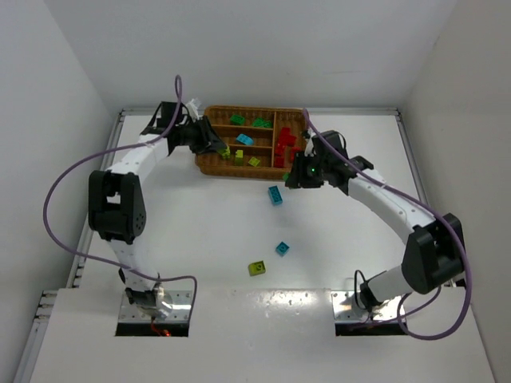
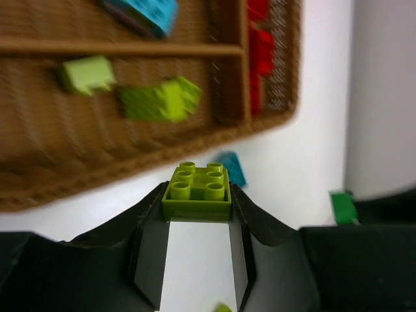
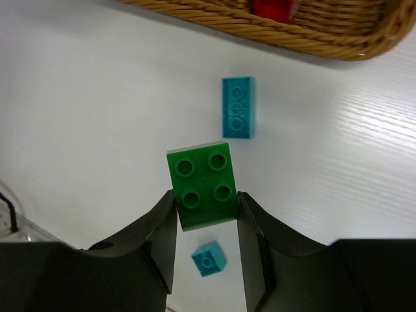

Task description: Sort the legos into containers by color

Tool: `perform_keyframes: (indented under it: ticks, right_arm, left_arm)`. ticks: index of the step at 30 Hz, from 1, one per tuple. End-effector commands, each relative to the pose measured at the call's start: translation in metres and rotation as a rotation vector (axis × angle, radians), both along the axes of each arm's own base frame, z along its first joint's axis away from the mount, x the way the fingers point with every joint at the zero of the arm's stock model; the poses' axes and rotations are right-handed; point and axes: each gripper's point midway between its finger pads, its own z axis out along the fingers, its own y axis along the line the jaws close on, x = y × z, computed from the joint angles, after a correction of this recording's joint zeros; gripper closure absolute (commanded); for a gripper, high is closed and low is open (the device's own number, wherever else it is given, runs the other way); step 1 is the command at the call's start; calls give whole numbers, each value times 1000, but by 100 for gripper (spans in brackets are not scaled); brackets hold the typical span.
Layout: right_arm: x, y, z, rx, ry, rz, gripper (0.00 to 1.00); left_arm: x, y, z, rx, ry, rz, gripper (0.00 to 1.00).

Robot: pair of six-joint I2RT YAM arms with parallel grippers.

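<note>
My left gripper is shut on a yellow-green lego, held over the front-left part of the wicker tray whose compartments are the containers. In the overhead view that gripper hangs at the tray's front left. My right gripper is shut on a dark green lego above the table, near the tray's front right corner. Loose on the table lie a long cyan lego, a small cyan lego and a yellow-green lego.
The tray holds green legos at the back, a cyan one in the middle, yellow-green ones in the front section and red ones in the crosswise section. White walls enclose the table.
</note>
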Motion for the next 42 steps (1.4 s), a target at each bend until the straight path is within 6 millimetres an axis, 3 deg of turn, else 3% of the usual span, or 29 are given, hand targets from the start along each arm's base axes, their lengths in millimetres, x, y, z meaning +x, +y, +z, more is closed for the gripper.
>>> perform_keyframes:
  ticks: [1,4,6,9,10,12,13,14,15,16,18,19,20,21,22,23,24,25,26,27,28,29,31,33,36,40,41,42]
  right_arm:
    - [3,-16,4,-56,-15,-47,94]
    - [10,-17,9,-57,-12,-56,94]
    - [19,-14,13,-59,-23,-63,94]
    - [35,-7,21,-55,-31,-63,94]
    - [40,-5,23,-53,-36,-63,94]
    - [58,4,27,-42,-42,-71,94]
    - [66,5,27,-47,-48,-79,94]
    - [83,9,42,-45,-90,-97,94]
    - [96,11,26,-69,-67,-107,94]
    - [113,17,41,-50,-104,-125,94]
    - [134,22,41,-38,-114,-141,94]
    - [156,31,42,-29,-132,-142,94]
    - [169,32,42,-38,-148,-160,94]
    - [179,34,40,-44,-154,-169,94]
    - [196,40,61,-22,-209,-180,93]
    - [212,39,38,-38,-184,-203,93]
    - [229,44,57,-12,-242,-214,93]
    - [237,48,55,-2,-246,-220,92]
    - [250,47,34,-11,-231,-228,92]
    - [257,48,31,-15,-239,-237,92]
    - [268,53,44,19,-283,-247,90]
    - [277,48,41,25,-293,-270,90]
    - [290,52,41,57,-339,-288,89]
    - [301,53,26,58,-364,-306,88]
    - [313,56,16,66,-391,-317,88]
    - [331,58,17,65,-512,-343,86]
    - [339,64,37,96,-551,-336,86]
    - [345,67,6,75,-516,-333,84]
  left_arm:
    - [37,37,-26,199,22,157,100]
    - [56,47,-38,261,46,202,100]
    - [62,50,-57,285,89,211,100]
    - [69,55,-66,307,107,241,88]
    - [70,58,-67,321,106,255,75]
    - [68,59,-73,333,117,243,59]
    - [69,60,-71,341,116,250,44]
    - [69,61,-71,346,112,245,35]
    - [67,61,-67,347,113,244,23]
    - [66,59,-62,337,105,238,17]
    - [61,52,-49,334,88,214,10]
    - [57,53,-44,341,88,206,9]
    - [56,52,-27,350,50,219,9]
    - [50,53,-23,350,51,219,8]
    - [43,51,-23,367,48,211,8]
    - [39,50,-21,374,48,223,8]
    - [33,51,-6,367,22,228,8]
    - [24,46,-10,355,39,232,8]
    - [19,49,-10,356,39,255,8]
    - [13,50,-8,344,33,266,8]
    - [5,51,12,319,-21,283,8]
    - [-3,51,2,302,-18,298,8]
    - [-12,52,8,284,-52,309,8]
    - [-20,52,13,275,-63,304,8]
    - [-26,53,2,284,-32,299,8]
    - [-31,52,-6,290,-17,284,8]
    - [-32,48,-6,290,-18,275,8]
    - [-32,46,-10,286,-7,265,8]
